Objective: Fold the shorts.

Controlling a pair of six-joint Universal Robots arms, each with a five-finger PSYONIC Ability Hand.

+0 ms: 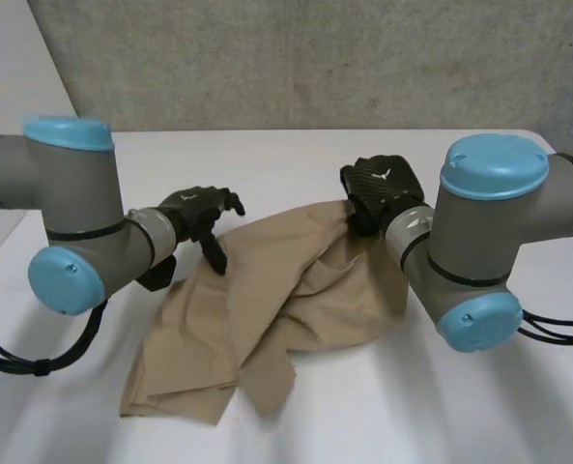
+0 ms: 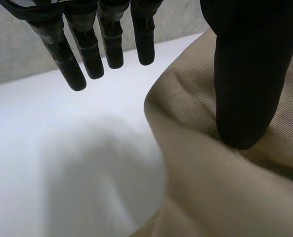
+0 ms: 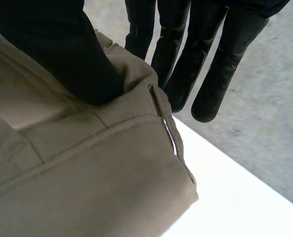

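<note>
The tan shorts [image 1: 267,309] lie crumpled on the white table [image 1: 441,416], far corner pinched between thumb and fingers of the right hand [image 1: 378,193]; the left hand [image 1: 194,217] holds nothing (thumb only resting on the cloth edge, fingers straight). A pull by one hand alone would probably bunch them more. Their long axis runs diagonally, far right to near left.

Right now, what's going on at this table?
A two-armed robot is working on tan shorts that lie rumpled and unfolded on the white table. The right hand pinches a far corner of the shorts between thumb and fingers. The left hand is at the opposite far edge, its thumb resting on the cloth and its fingers straight over bare table. No fold is made yet.
</note>
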